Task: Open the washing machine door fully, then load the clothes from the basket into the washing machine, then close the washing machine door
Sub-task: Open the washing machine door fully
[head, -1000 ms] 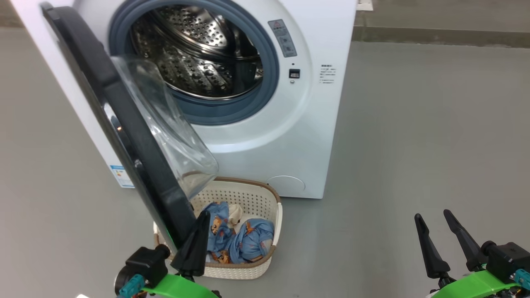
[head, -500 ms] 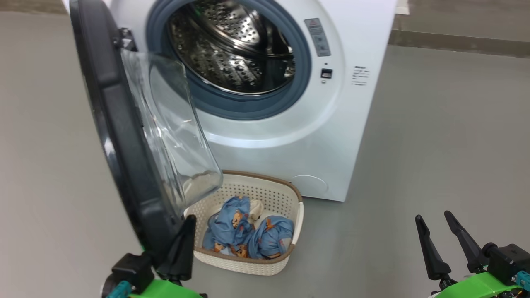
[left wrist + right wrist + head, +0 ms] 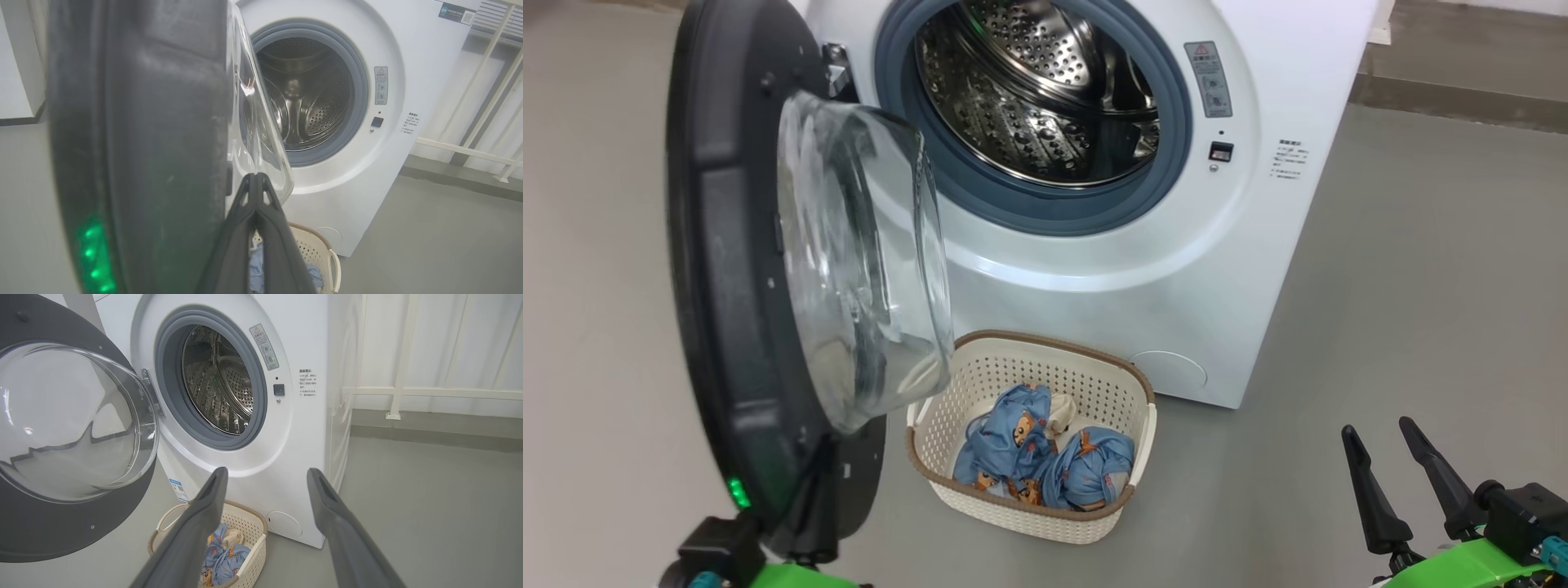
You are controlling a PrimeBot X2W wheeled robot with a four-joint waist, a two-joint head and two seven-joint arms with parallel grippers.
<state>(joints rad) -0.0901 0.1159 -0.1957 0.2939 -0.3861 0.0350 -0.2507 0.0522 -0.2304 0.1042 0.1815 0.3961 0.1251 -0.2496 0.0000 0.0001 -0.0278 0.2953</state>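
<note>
The white washing machine [image 3: 1241, 245] stands with its steel drum [image 3: 1045, 98] exposed. Its black washing machine door [image 3: 735, 269] hangs open to the left, the glass bowl [image 3: 866, 261] bulging towards the basket. The cream basket [image 3: 1131, 388] sits on the floor before the machine, holding the blue printed clothes [image 3: 1045, 457]. My left gripper [image 3: 255, 179] is shut with nothing in it, its fingers lying against the door's [image 3: 143, 122] inner side low down. My right gripper [image 3: 1376, 430] hovers open at the lower right, well clear of the basket [image 3: 249, 526] and clothes [image 3: 222, 555].
Grey floor [image 3: 1421, 286] spreads to the right of the machine. A white railing [image 3: 398, 392] and a low ledge run along the wall beyond it. A green light glows on the door's lower rim [image 3: 737, 492].
The door has swung wider open to the left, with my shut left gripper moving left along with it. The head view has also shifted. The right gripper has moved a little.
</note>
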